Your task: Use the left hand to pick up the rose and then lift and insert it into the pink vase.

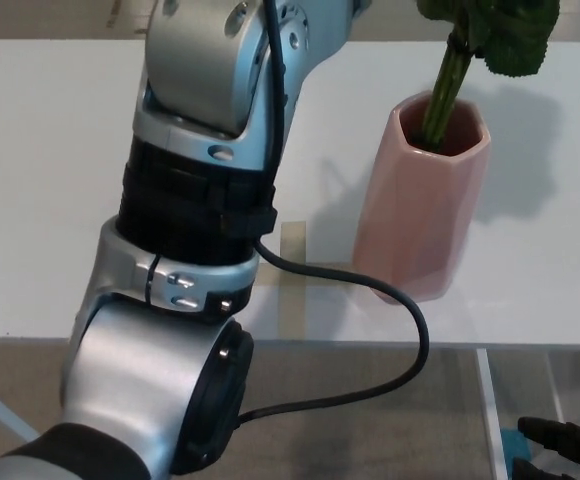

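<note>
The left hand itself is out of the picture: only the left arm [190, 230] shows, a thick silver and black column rising from the bottom left corner and running out past the top edge, so whether its fingers are apart or clamped cannot be told. A black cable [370, 290] loops from the arm's black middle band out to the right, hangs past the tabletop's near edge and curves back to the arm's lower joint.

To the right of the arm stands the pink vase [420, 215], upright on the white tabletop [40, 180], close to the near edge and right of centre. The rose [445, 90] stands in it: its green stem enters the vase mouth at the far side of the opening and runs up with a slight lean to the right, its long axis near vertical. A broad green leaf [515, 35] spreads at the top edge; the flower head is cut off by the frame.

A strip of tan tape [292, 280] lies on the tabletop between the arm and the vase, reaching the near edge. The cable passes just in front of the vase's foot.

In the bottom right corner, below the tabletop's edge, the dark fingers of the right hand [565, 445] show, low and well apart from the vase; their state cannot be told.
</note>
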